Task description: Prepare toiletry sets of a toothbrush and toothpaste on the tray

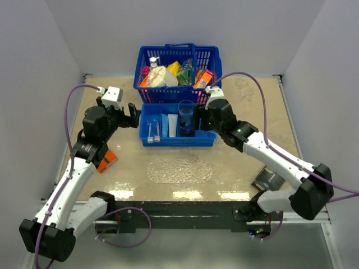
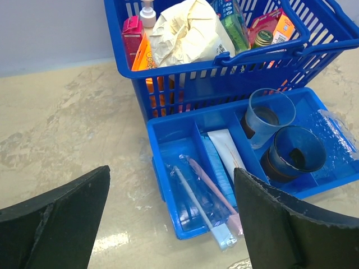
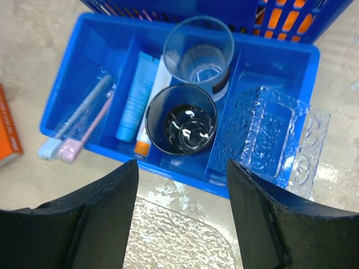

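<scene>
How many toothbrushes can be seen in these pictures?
2. A grey toothbrush and a pink toothbrush lie side by side in the leftmost compartment of the bin. Others may be hidden in the basket.

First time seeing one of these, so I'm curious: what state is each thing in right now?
tray: flat on table, nothing on it
toothbrushes: wrapped, lying in blue bin
toothpaste tubes: lying flat in bin
cups: upright in bin
left gripper: open, holding nothing
right gripper: open, by the cups
</scene>
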`<state>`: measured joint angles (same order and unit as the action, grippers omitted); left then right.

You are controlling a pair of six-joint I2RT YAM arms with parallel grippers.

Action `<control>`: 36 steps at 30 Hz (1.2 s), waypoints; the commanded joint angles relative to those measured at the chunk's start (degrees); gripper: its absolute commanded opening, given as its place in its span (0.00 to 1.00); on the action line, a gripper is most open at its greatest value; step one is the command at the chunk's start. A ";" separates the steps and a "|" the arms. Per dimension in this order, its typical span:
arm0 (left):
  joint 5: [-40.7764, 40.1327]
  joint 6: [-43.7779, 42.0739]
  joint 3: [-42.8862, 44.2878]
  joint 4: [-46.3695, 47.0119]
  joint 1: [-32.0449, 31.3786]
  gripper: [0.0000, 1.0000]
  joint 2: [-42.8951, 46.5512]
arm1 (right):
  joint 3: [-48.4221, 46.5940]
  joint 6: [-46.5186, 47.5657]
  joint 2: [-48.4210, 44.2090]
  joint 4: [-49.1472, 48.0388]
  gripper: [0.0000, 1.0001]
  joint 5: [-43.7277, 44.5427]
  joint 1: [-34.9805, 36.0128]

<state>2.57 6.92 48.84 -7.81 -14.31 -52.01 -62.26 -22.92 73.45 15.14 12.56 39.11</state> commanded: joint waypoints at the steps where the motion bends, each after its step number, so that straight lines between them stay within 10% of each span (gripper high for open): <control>1: -0.54 0.90 -0.24 2.63 -0.20 0.95 0.50 | -5.76 -0.73 5.54 3.93 0.66 5.01 2.01; 36: -1.87 1.17 -0.59 2.01 -0.20 0.95 0.42 | -14.73 -2.04 23.14 7.27 0.49 9.41 1.67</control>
<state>1.04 7.90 48.82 -7.81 -14.31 -52.01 -74.54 -23.16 97.32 22.76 21.50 41.21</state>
